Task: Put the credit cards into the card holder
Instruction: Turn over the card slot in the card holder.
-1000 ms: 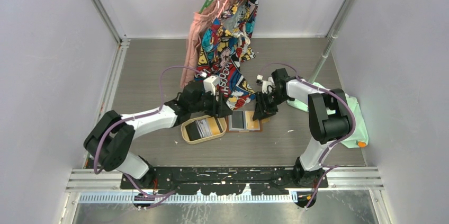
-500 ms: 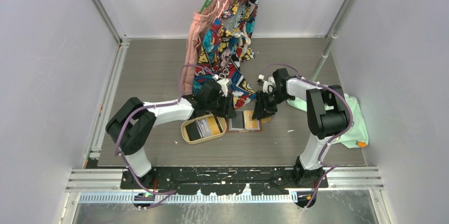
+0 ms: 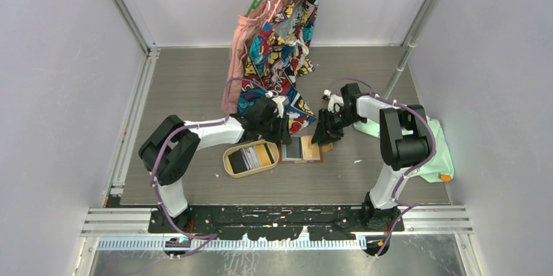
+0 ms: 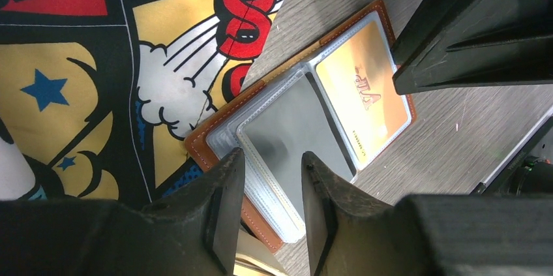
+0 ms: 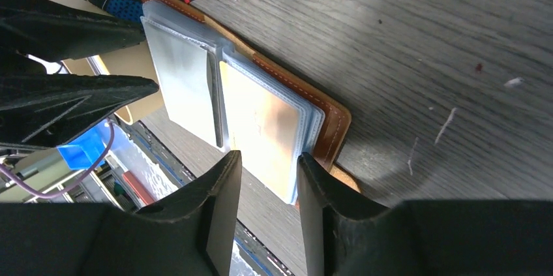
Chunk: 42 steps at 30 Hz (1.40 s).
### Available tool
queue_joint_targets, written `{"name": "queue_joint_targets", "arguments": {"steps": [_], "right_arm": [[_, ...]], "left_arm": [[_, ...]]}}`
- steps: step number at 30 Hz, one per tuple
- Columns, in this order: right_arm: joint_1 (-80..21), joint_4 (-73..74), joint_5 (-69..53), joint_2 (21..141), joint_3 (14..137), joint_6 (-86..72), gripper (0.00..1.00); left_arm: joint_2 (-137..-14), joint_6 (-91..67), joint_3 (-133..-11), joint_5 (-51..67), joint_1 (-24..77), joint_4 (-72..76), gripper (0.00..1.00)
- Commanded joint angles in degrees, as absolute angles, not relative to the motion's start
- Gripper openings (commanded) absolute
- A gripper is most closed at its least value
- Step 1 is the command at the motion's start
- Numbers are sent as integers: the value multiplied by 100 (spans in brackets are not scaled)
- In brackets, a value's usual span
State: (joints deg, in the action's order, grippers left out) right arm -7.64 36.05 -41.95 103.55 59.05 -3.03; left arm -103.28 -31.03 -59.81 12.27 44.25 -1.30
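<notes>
The tan-brown card holder [image 3: 301, 149] lies open on the table, clear sleeves up. A grey card [image 4: 293, 129] fills its left sleeve and a yellow card [image 4: 362, 87] its right one. In the right wrist view the card holder [image 5: 261, 106] shows the same two cards. More credit cards [image 3: 251, 156], black, striped and yellow, lie in the oval wooden tray [image 3: 229, 166]. My left gripper [image 3: 282, 134] is open and empty over the holder's left edge [image 4: 269, 178]. My right gripper [image 3: 321, 136] is open and empty over its right edge [image 5: 267, 165].
A comic-print garment [image 3: 280, 47] and a pink one [image 3: 236, 54] hang from a rail down to the table behind the holder. The print cloth [image 4: 98, 61] touches the holder's far edge. A mint-green cloth [image 3: 433, 142] lies at the right by a metal post [image 3: 403, 61].
My left arm has lowered its gripper at the holder's left edge. The right gripper has hardly moved.
</notes>
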Motion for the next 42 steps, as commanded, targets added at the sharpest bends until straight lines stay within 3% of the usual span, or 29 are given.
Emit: {"name": "queue_joint_targets", "arguments": {"steps": [1, 17, 34, 42], "right_arm": [[-732, 3480, -4123, 10479, 6049, -456, 43], [-670, 3240, -5913, 10445, 6004, -750, 33], [-829, 2964, -6558, 10619, 5897, -1045, 38], [-940, 3133, -5955, 10687, 5967, -892, 36]], "left_arm": [[-10450, -3063, -6195, 1401, 4456, -394, 37], [-10564, -3088, -6337, 1569, 4474, -506, 35], [-10585, -3297, -6324, 1947, 4479, -148, 35], [-10611, -3356, -6301, 2140, 4482, -29, 36]]}}
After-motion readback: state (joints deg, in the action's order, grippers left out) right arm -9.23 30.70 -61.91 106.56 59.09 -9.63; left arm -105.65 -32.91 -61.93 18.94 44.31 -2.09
